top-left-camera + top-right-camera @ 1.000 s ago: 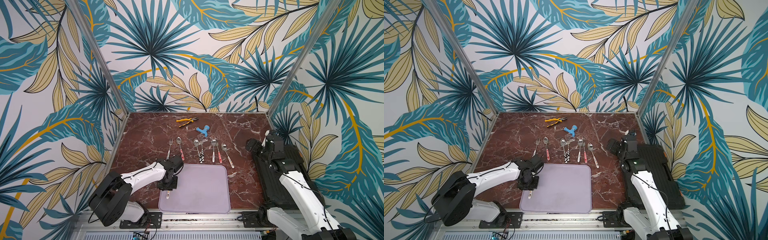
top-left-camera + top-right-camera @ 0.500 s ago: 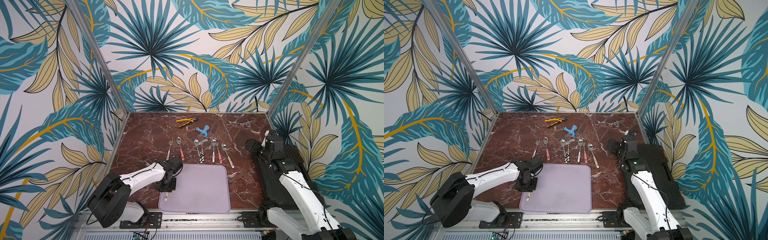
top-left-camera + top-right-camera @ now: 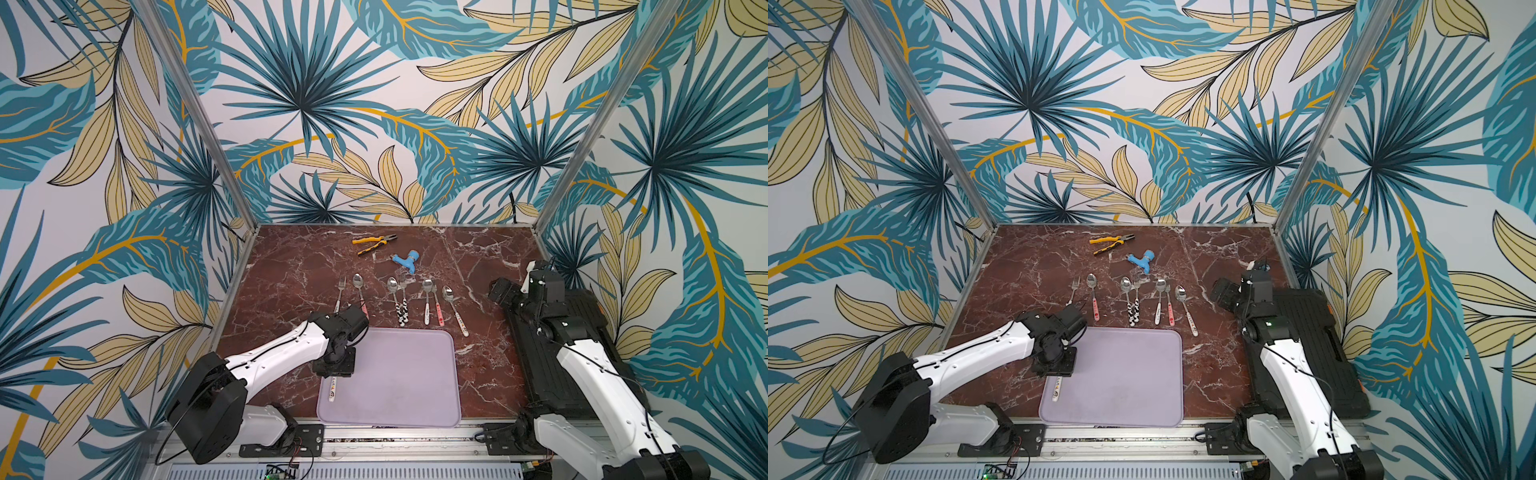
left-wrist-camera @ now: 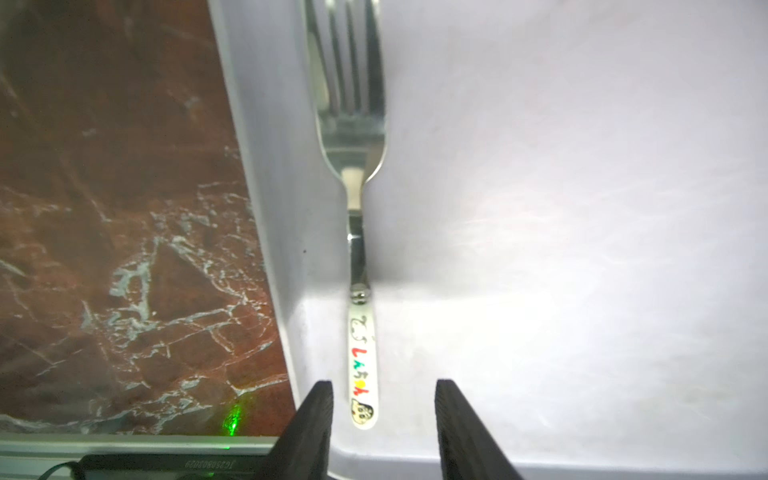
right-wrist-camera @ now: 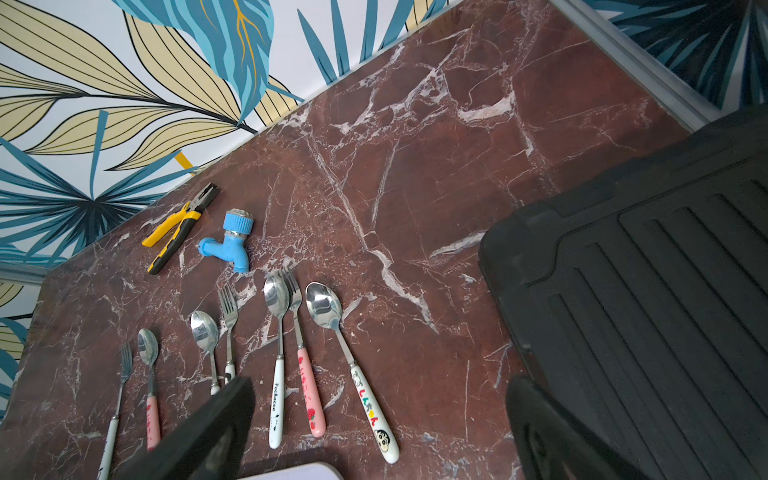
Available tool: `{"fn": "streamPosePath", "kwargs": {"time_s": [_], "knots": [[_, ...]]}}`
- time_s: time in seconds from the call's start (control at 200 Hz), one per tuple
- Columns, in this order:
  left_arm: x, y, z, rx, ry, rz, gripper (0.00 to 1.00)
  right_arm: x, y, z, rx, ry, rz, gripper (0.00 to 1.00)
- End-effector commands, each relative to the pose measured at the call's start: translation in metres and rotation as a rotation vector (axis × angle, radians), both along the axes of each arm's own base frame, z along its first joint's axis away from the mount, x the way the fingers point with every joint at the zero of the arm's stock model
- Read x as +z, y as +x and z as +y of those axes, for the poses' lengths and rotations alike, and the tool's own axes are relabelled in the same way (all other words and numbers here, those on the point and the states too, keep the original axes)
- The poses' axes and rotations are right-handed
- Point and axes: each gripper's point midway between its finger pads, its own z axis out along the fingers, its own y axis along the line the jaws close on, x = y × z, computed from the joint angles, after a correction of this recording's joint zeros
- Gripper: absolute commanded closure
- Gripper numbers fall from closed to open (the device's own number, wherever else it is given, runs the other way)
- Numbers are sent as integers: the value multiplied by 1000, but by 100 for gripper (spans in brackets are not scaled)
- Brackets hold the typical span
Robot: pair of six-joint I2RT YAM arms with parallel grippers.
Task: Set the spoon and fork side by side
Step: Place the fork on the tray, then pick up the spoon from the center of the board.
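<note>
Fork (image 4: 356, 216) between left end effector (image 4: 383, 384) fingers

A: left arm (image 3: 282, 353) pose?
B: reaching forward, low, wrist bent down. left gripper (image 4: 383, 384) points straight down below the wrist, jaws apart.
A: right arm (image 3: 590, 374)?
B: forearm runs back behind its tool, wrist raised. right gripper (image 5: 378, 384) angled forward and down, jaws spread wide.
</note>
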Motion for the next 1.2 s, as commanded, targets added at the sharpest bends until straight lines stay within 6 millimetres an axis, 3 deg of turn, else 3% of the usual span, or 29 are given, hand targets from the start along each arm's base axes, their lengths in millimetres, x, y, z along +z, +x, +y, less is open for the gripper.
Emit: {"fn": "streamPosePath", "kwargs": {"time_s": [0.0,0.23,0.421,0.571,0.851,0.986,1.172,1.197], "knots": [[29,14,-17,-32,-52,-55,54,-16,2,12,66,29,48,0],[60,48,-63,-77,-183,-118,53,-49,5,38,191,104,221,1],[71,82,-118,-116,-289,-148,53,-60,4,34,169,94,263,1],[71,104,-172,-163,-338,-142,53,-48,-1,23,115,54,212,0],[43,126,-266,-162,-410,-34,54,-16,-27,-13,-46,-56,102,1],[31,129,-297,-150,-424,12,54,-3,-38,-23,-100,-74,59,1],[32,139,-329,-117,-477,13,54,3,-47,-27,-137,-57,11,1],[16,140,-330,-104,-458,30,55,2,-48,-27,-137,-56,14,0]]}}
